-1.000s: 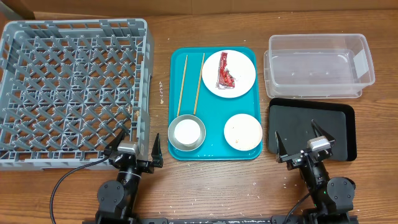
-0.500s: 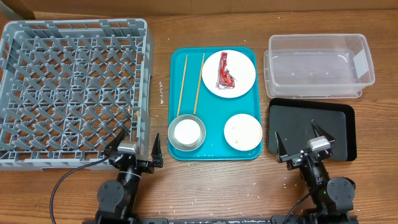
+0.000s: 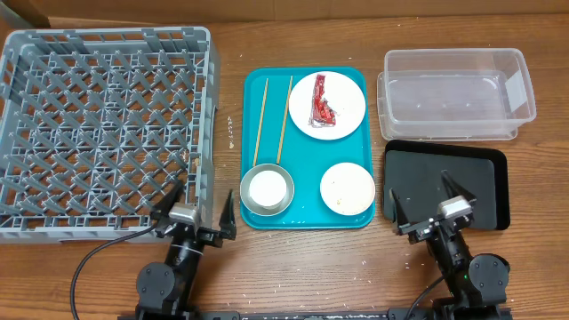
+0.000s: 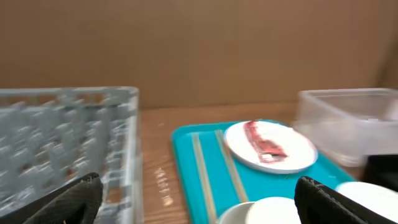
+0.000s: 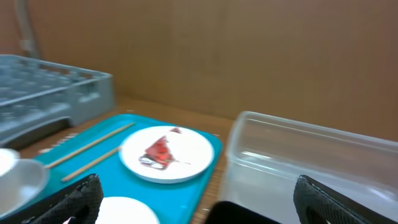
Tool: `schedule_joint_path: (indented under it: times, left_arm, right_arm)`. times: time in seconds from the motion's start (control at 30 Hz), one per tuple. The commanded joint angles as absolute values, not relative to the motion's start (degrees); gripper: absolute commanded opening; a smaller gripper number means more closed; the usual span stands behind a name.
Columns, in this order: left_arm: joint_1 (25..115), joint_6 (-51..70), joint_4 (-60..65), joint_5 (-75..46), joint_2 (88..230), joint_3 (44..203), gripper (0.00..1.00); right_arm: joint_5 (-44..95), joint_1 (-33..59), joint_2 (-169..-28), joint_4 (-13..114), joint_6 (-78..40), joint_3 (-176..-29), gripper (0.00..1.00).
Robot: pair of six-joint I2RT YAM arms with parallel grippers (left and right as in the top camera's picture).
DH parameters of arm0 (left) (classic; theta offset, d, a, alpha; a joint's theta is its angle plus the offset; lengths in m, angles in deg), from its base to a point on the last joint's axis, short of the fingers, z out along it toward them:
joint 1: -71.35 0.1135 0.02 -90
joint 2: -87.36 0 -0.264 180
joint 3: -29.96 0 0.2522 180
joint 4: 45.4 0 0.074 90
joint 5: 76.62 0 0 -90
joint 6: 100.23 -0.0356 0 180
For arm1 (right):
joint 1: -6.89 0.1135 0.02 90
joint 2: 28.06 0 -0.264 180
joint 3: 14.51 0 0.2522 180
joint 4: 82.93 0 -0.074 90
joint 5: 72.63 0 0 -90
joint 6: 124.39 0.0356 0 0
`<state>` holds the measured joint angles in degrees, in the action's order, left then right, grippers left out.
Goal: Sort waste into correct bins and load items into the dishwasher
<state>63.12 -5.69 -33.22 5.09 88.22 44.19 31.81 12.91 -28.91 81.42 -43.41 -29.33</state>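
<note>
A teal tray (image 3: 307, 209) holds a white plate (image 3: 348, 92) with a crumpled red wrapper (image 3: 321, 108), two chopsticks (image 3: 271, 120), a small white cup (image 3: 268, 188) inside a metal bowl (image 3: 245, 199), and a white bowl (image 3: 348, 188). The grey dish rack (image 3: 105, 124) stands at left. A clear tub (image 3: 457, 94) and a black tray (image 3: 476, 169) stand at right. My left gripper (image 3: 196, 213) is open near the rack's front right corner. My right gripper (image 3: 425, 206) is open at the black tray's front edge. The wrapper shows in both wrist views (image 4: 266, 145) (image 5: 160, 151).
Bare wooden table (image 3: 302, 267) lies along the front between the two arms. A brown cardboard wall (image 4: 199, 50) rises behind the table. Small pale specks lie scattered on the wood near the front.
Both arms have shifted very slightly; the left gripper sits a touch higher. Nothing on the table has moved.
</note>
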Motion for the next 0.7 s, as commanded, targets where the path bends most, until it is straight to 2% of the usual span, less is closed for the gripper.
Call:
schedule_joint_path:
  times: [0.0,0.17,0.3,0.47,0.67]
  left_arm:
    - [63.1,-4.8,-35.0,-6.0,87.7,44.0,1.00]
    - [63.1,-4.8,-37.3,-11.0,87.7,44.1,1.00]
    - [63.1,-1.7,-36.1,-9.3,87.7,47.2,1.00]
    - [63.1,-0.8,-27.6,-5.2,89.6,55.8,1.00]
    - [63.1,-0.8,-12.2,-4.4,103.2,73.7,1.00]
  right_arm:
    - [43.2,12.8,-28.2,81.7,-42.7,-28.7,1.00]
    - [58.5,12.8,-28.2,83.9,-42.0,-28.7,1.00]
    - [60.3,12.8,-28.2,89.6,-30.9,-30.5,1.00]
    - [60.6,12.8,-29.5,88.4,-25.1,-37.2,1.00]
    - [60.5,12.8,-40.6,76.5,-25.2,-53.0,1.00]
